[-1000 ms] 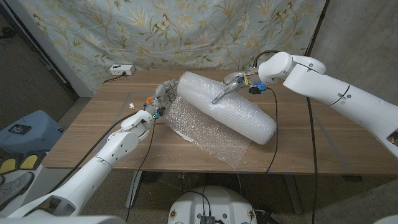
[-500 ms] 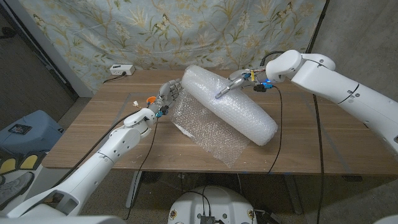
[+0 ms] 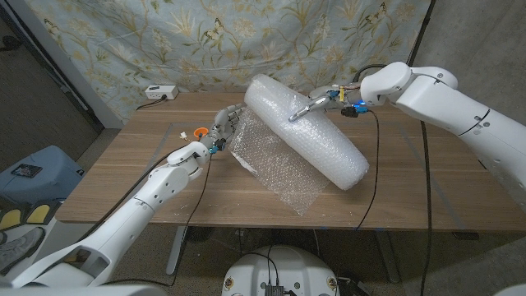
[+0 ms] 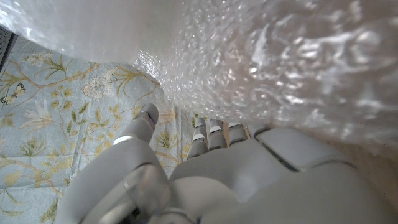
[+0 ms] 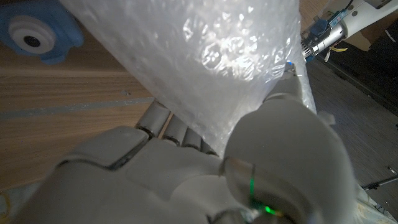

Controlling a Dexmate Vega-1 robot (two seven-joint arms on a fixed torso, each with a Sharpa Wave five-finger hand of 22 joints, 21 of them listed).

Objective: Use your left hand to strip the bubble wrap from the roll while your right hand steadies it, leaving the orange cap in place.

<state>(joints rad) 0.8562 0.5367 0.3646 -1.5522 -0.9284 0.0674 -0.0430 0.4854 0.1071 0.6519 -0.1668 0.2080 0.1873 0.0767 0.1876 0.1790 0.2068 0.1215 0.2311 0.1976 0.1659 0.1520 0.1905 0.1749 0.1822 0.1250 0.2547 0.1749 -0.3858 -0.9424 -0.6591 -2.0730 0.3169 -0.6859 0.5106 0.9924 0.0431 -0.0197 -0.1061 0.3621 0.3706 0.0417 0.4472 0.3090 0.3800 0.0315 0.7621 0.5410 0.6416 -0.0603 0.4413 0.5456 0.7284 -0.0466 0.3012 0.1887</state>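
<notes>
Roll (image 3: pixel 311 131) now higher off table (image 3: pixel 140 164)

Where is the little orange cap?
In the head view, the orange cap sits on the table's left side, just beside the left hand.

The roll (image 3: pixel 308 131) is wrapped in clear plastic bubble wrap (image 3: pixel 279 177), its skin pebbled with small bubbles and glossy where the light strikes; the loose sheet hanging near the bench front is thin and see-through, the wood showing through it. The bench (image 3: pixel 107 177) is brown wood with a fine straight grain and a smooth, matt finish. The left hand (image 3: pixel 223 125) and right hand (image 3: pixel 316 104) are smooth, hard, pale grey plastic with a slight sheen. The arms' shells are white and glossy. Behind the far edge hangs a matt cloth (image 3: pixel 164 41), printed with leaves and butterflies.
</notes>
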